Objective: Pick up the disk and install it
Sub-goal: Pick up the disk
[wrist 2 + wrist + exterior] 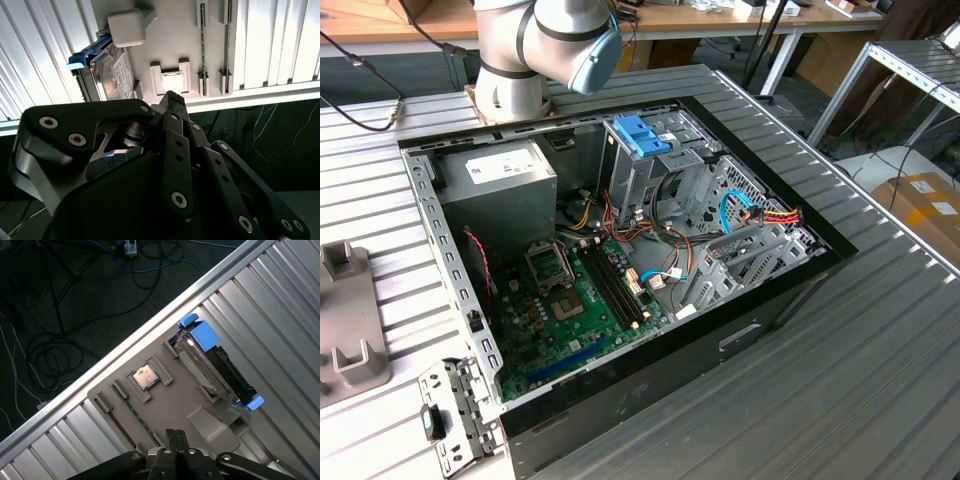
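- The disk (pixel 216 366) is a flat rectangular hard drive: a grey metal body with a pale label on its broad face, held in a black carrier frame (pixel 86 56) with a bright blue tab (pixel 205 335) at one end and a smaller blue tip at the other.
- It stands on one long edge in a slot along one side of a grey fixture plate (pixel 170 405), its broad faces upright.
- Its long axis runs square to the nearby bench (pixel 280 305) edge, with the blue-tab end pointing towards that edge and the other end pointing inward across the plate.
- On the same plate, a processor chip (pixel 146 376) lies flat in a pocket beside the disk, and beyond that a thin strip sits in a long narrow groove.
- The gripper (pixel 172 434) hangs above the plate, clear of the disk. Its black jaws are pressed together with nothing between them, as both wrist views show (pixel 172 96).
- In the exterior view, an open computer case (pixel 650 390) lies on the bench to the exterior view's right of the fixture plate (pixel 345 320).
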`<state>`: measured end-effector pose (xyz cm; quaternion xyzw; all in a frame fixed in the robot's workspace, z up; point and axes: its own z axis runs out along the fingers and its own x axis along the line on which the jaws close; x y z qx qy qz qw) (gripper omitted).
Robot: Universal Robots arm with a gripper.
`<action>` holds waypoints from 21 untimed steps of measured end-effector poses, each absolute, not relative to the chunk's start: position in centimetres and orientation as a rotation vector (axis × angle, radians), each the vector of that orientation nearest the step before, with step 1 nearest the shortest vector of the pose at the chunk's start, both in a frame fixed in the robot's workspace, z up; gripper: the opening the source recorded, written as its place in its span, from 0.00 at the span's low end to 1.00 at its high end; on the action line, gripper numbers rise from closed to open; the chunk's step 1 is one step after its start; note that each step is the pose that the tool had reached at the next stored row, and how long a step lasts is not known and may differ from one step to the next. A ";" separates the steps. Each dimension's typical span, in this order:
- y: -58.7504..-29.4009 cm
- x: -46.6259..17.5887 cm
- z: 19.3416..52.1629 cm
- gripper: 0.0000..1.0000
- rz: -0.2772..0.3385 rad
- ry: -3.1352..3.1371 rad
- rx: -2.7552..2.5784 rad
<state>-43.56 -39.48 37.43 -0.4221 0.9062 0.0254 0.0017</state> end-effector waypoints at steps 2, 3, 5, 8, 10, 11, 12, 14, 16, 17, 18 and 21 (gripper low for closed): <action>-39.5 -43.6 37.4 0.11 0.080 2.840 -1.333; -39.5 -43.6 37.4 0.11 0.080 2.838 -1.337; -39.5 -43.6 37.4 0.11 0.080 2.836 -1.343; -39.5 -43.6 37.4 0.11 0.080 2.827 -1.362; -39.5 -43.6 37.4 0.11 0.080 2.824 -1.369; -39.5 -43.6 37.4 0.11 0.080 2.822 -1.372; -39.5 -43.6 37.4 0.11 0.080 2.820 -1.376; -39.5 -43.6 37.4 0.11 0.080 2.818 -1.381; -39.5 -43.6 37.4 0.11 0.080 2.815 -1.387; -39.5 -43.6 37.4 0.11 0.080 2.813 -1.391; -39.5 -43.6 37.4 0.11 0.080 2.812 -1.394; -39.5 -43.6 37.4 0.11 0.080 2.807 -1.405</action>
